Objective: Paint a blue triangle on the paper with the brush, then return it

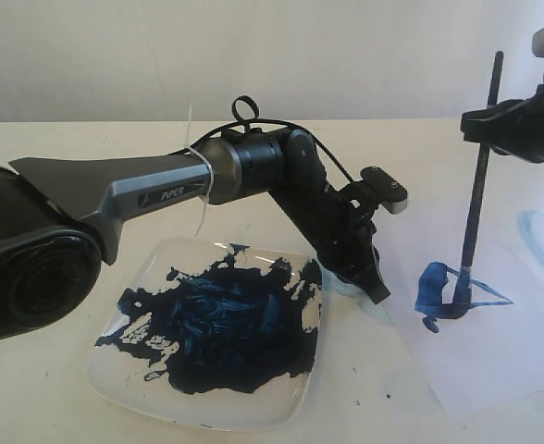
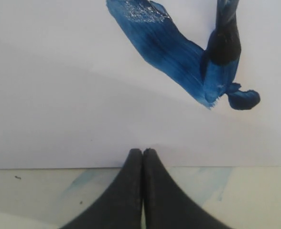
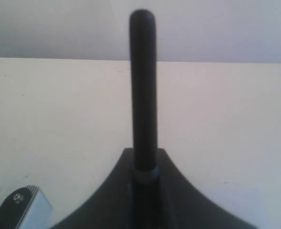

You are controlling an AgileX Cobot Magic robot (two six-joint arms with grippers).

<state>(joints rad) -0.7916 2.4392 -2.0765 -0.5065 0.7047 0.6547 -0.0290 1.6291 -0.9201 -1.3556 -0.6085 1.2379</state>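
Observation:
The paper (image 1: 494,333) lies flat on the right of the table and also shows in the left wrist view (image 2: 59,95). On it are thick dark blue strokes, a partly drawn blue triangle (image 1: 434,291) (image 2: 164,47). The brush (image 1: 478,185) stands nearly upright with its blue tip (image 2: 221,71) touching the paper among the strokes. My right gripper (image 1: 494,125) is shut on the brush shaft (image 3: 143,90) high up. My left gripper (image 1: 376,294) (image 2: 142,151) is shut and empty, its tips pressing on the paper's near edge.
A white square plate (image 1: 115,379) smeared with dark blue paint sits front left, under the left arm (image 1: 161,194). A faint light-blue curved smear (image 1: 540,236) marks the paper's far right. Pale blue stains lie on the table by the paper's edge (image 2: 202,183).

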